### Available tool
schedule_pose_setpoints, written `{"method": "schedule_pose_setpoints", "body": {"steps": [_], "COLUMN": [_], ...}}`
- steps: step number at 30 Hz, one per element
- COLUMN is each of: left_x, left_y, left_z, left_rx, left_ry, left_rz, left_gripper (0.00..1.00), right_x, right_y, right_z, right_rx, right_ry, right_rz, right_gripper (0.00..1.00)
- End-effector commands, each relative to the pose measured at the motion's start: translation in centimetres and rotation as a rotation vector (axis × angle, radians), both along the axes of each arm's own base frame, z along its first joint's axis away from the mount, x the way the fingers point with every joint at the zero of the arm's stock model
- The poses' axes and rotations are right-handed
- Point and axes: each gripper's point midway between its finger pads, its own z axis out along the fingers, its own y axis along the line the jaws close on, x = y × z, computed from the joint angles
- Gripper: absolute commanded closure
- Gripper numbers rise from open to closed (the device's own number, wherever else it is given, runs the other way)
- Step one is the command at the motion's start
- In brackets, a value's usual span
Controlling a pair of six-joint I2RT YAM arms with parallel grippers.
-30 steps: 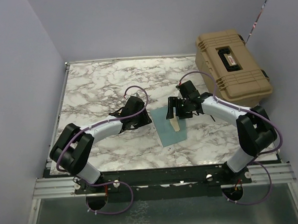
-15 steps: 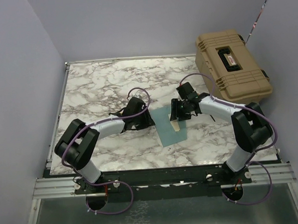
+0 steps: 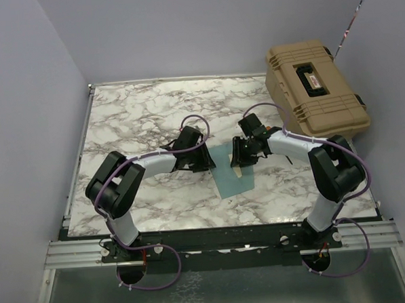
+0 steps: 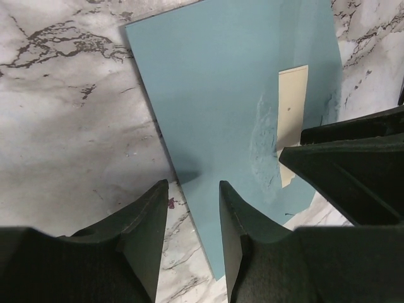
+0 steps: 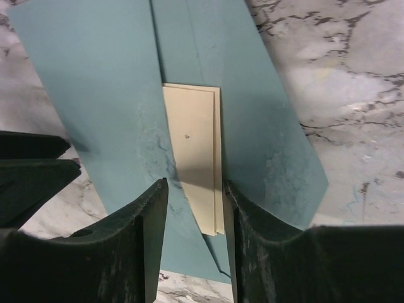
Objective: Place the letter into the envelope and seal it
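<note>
One letter [image 5: 192,151] lies on one envelope [image 5: 95,76]; left fingers [image 4: 145,233] and right fingers [image 5: 148,240] both parted.

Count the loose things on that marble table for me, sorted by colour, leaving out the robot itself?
Teal-blue: 1, the envelope
Cream: 1, the letter, lying partly tucked in the envelope
Tan: 1, the hard case at the far right corner
Orange and black: 1, the stick-like tool under the right arm
Total: 4

Envelope [image 5: 113,95]: matt teal paper, rough scuffed patch mid-sheet. Letter [image 5: 192,145]: smooth matt cream paper. Tabletop [image 3: 133,121]: marble-look, slight sheen. Case [image 3: 315,91]: tan moulded plastic.
</note>
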Motion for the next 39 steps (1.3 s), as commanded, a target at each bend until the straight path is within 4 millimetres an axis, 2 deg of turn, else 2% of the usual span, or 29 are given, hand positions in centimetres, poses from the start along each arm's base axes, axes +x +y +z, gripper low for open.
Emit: {"method": "schedule_pose_setpoints", "body": {"steps": [1,9,16,22,25,32,35,39], "left_x": [-1.7,-1.4,-1.0,-0.6,-0.2,1.0,1.7,2.7], "left_y": [1.3,1.4,1.6,1.8,2.0,2.4,3.6,6.2], "left_z": [-2.8,-3.0,-3.2,-2.8,-2.1,2.1,3.9,6.2], "left_rx": [0.089,0.106,0.128,0.137,0.142,0.119,0.140,0.186], "left_ry": [0.091,0.079,0.056,0.032,0.005,-0.116,-0.190,-0.281], "left_rz": [-0.023,-0.034,-0.046,-0.038,-0.023,0.000,0.040,0.132], "left_gripper": [0.61,0.61,0.61,0.62,0.62,0.61,0.59,0.53], "right_x": [-0.6,0.0,0.6,0.7,1.3,2.4,2.5,2.8], "right_y": [1.7,3.2,4.4,4.7,4.0,1.4,-0.3,-3.9], "right_z": [-0.2,0.1,-0.4,0.4,1.8,6.1,6.9,7.2], "right_rx": [0.095,0.172,0.216,0.235,0.204,0.122,0.066,-0.059], "right_ry": [0.021,0.004,0.006,-0.005,-0.050,-0.199,-0.240,-0.285], "right_rz": [0.024,0.053,0.080,0.084,0.056,-0.027,-0.070,-0.167], "right_gripper": [0.57,0.45,0.43,0.43,0.43,0.42,0.41,0.38]}}
